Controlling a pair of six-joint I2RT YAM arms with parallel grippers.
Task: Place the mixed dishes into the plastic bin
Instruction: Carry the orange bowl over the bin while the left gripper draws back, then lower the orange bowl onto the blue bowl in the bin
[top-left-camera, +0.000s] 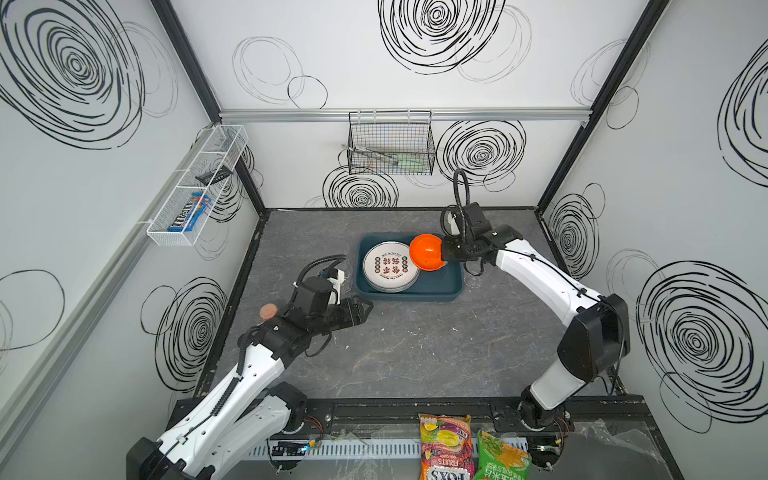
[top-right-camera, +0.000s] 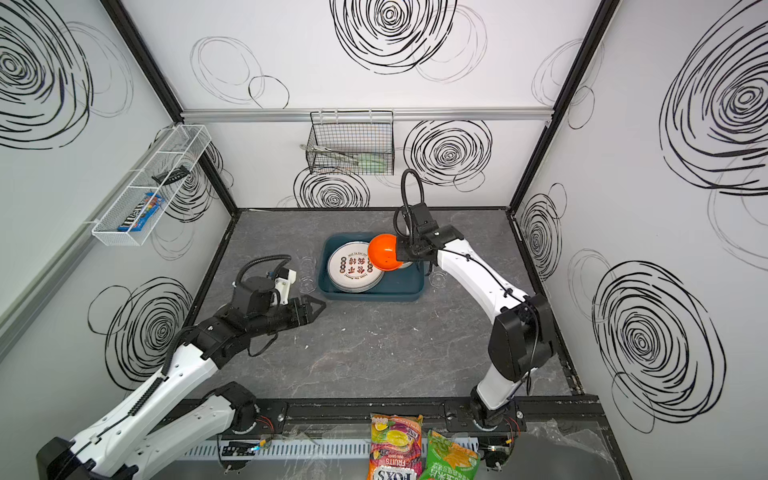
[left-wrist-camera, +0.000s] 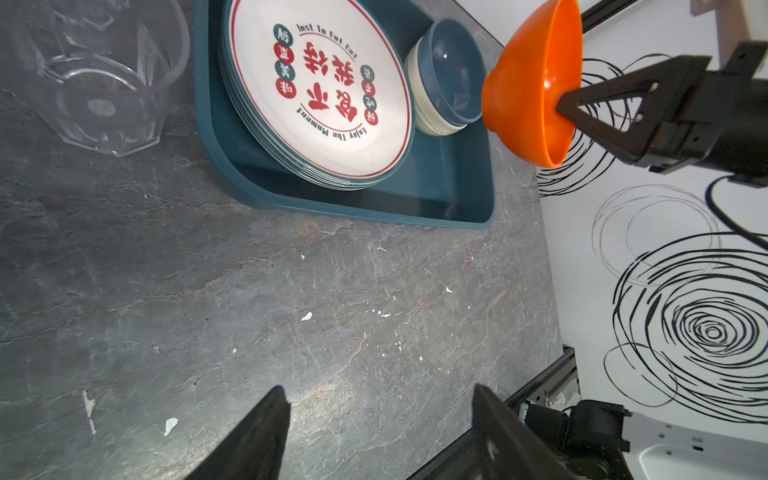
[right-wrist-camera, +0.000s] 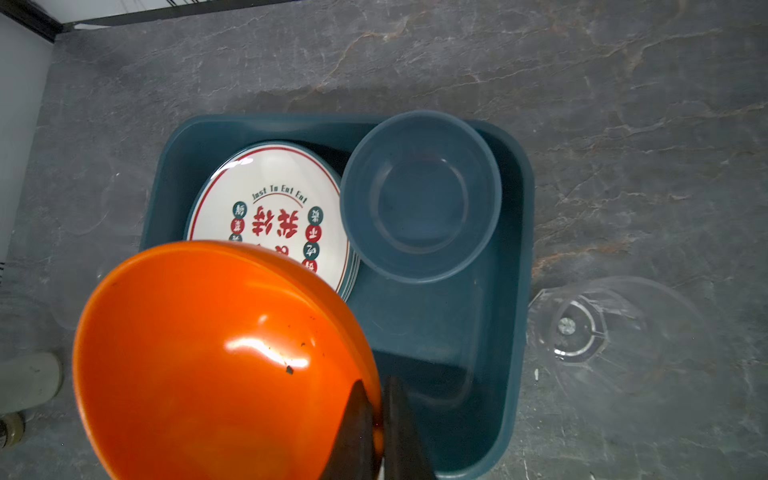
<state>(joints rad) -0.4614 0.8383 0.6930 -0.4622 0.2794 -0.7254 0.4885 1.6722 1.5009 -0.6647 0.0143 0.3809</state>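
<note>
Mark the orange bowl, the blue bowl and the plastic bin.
orange bowl (right-wrist-camera: 208, 353): right wrist view, on its glossy inner surface.
blue bowl (left-wrist-camera: 451, 70): left wrist view, on its inside bottom.
plastic bin (top-left-camera: 409, 296): a top view, on the outside of its near wall.

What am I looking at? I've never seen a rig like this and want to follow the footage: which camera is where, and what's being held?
These are two robot arms over a grey table, each ending in a two-fingered gripper. The two wide pictures look down from one overhead camera head; the close ones come from cameras on the wrists. On the table sits a teal plastic bin holding stacked plates and a blue bowl. Two clear tumblers stand outside it, one each side. The right gripper pinches the rim of an orange bowl above the bin. The left gripper is open and empty.
</note>
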